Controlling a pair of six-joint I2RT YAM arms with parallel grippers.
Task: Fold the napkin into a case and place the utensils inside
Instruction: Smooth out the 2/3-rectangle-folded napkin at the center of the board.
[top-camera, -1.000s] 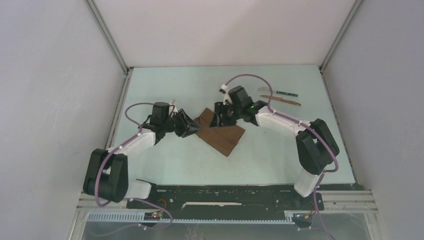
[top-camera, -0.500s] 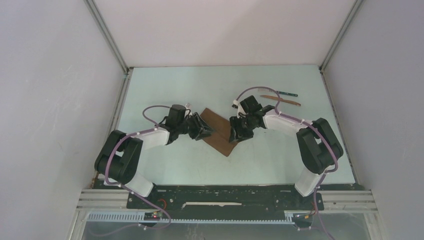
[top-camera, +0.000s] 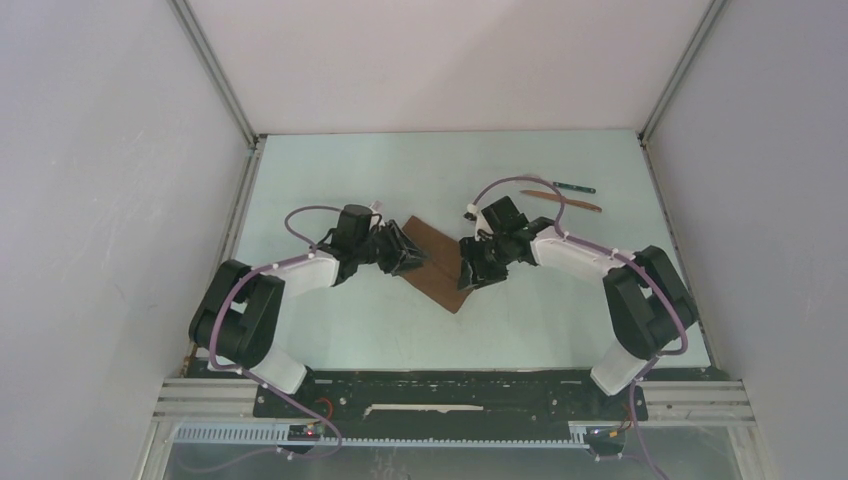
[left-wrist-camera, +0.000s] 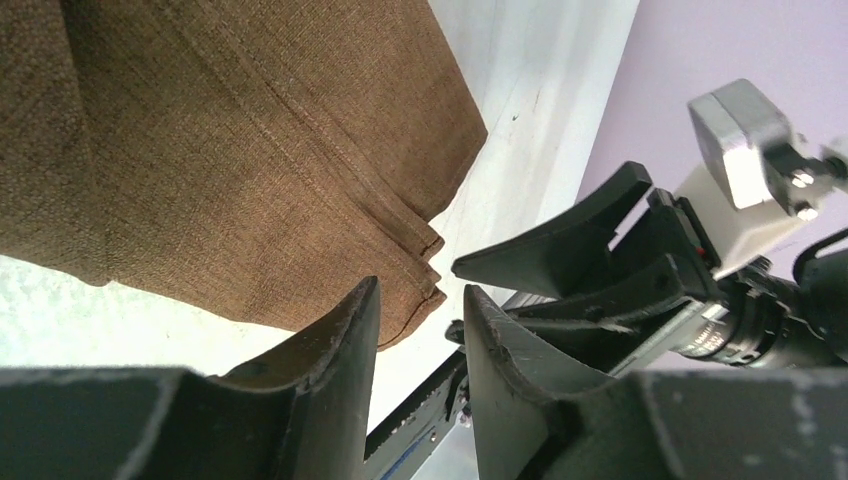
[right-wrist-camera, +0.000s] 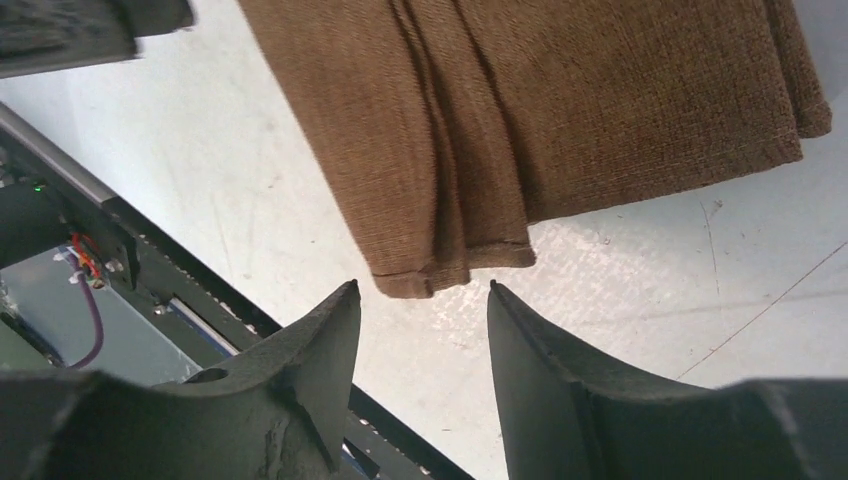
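Observation:
The dark-brown napkin (top-camera: 437, 266) lies folded into a narrow oblong of several layers, running diagonally at the table's middle. My left gripper (top-camera: 413, 261) sits low at its left long edge, open and empty, with the cloth's hemmed corner (left-wrist-camera: 425, 265) just ahead of the tips of the left gripper (left-wrist-camera: 420, 292). My right gripper (top-camera: 474, 276) stands at the right edge, also open. In its wrist view the right gripper (right-wrist-camera: 422, 290) hovers just short of the napkin's stacked folded end (right-wrist-camera: 440, 262). The utensils lie far right: a teal-handled piece (top-camera: 573, 187) and a reddish-brown stick (top-camera: 572, 202).
The pale table (top-camera: 330, 320) is boxed in by white walls at left, right and back. A black rail (top-camera: 450, 385) with cabling runs along the near edge. The right arm's purple cable (top-camera: 520, 183) loops close to the utensils.
A second ago the napkin was the same narrow fold. Both grippers came nearer and closer together, the cloth is still a narrow strip, and the right jaws have closed slightly.

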